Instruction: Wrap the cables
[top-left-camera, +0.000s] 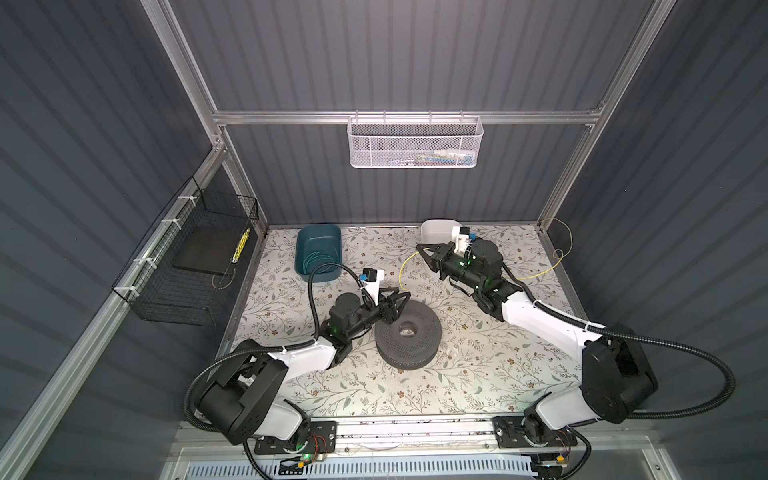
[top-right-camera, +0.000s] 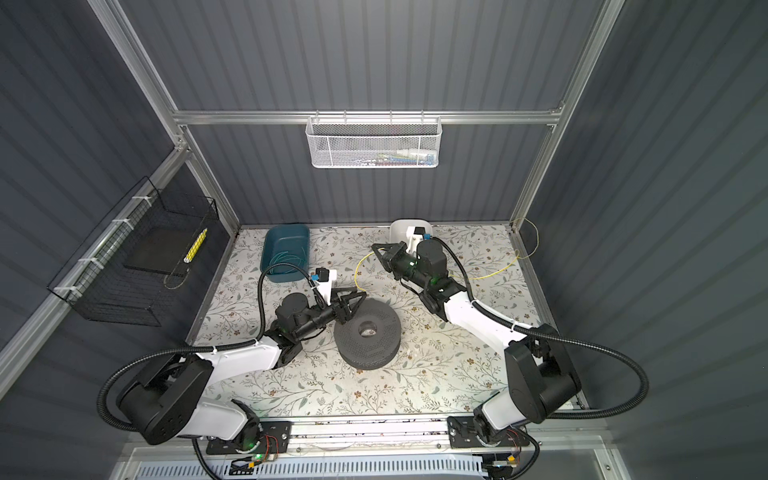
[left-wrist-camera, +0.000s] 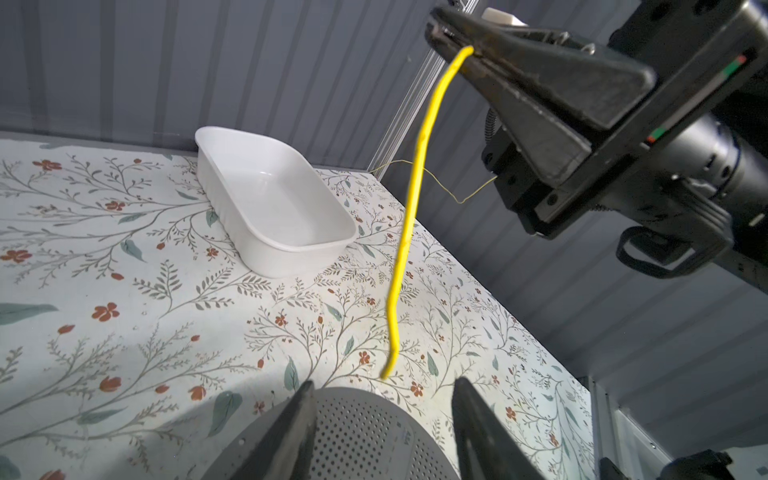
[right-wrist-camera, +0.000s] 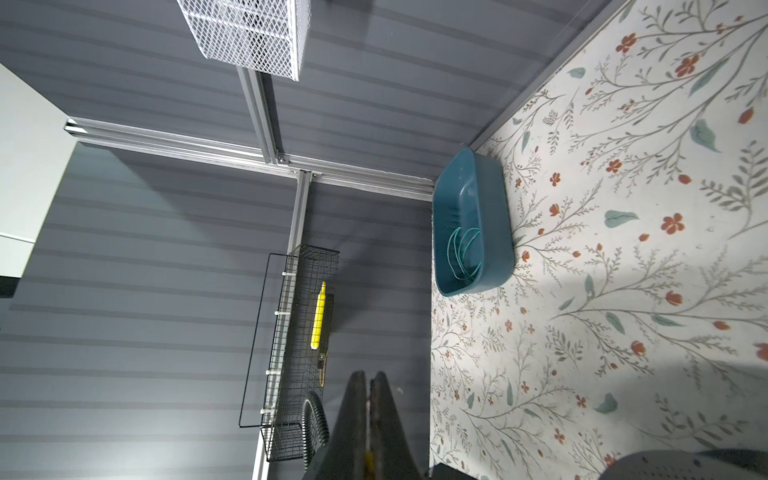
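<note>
Cable (left-wrist-camera: 409, 216) is hanging from the right claw (left-wrist-camera: 451, 39), clamped on it — loose end dangling just ahead of the gaping left claw (left-wrist-camera: 382, 384) above the spool (left-wrist-camera: 353, 436). Likely handover: left closing on that end.

Glossy white plastic tray (left-wrist-camera: 270, 257); matt perforated grey spool (top-left-camera: 426, 328), probably plastic.

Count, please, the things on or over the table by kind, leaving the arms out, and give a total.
Tubs: 2 (teal tub, white tub)
Spool: 1
Wires: 2 (yellow wire, teal wire)
Total: 5
</note>
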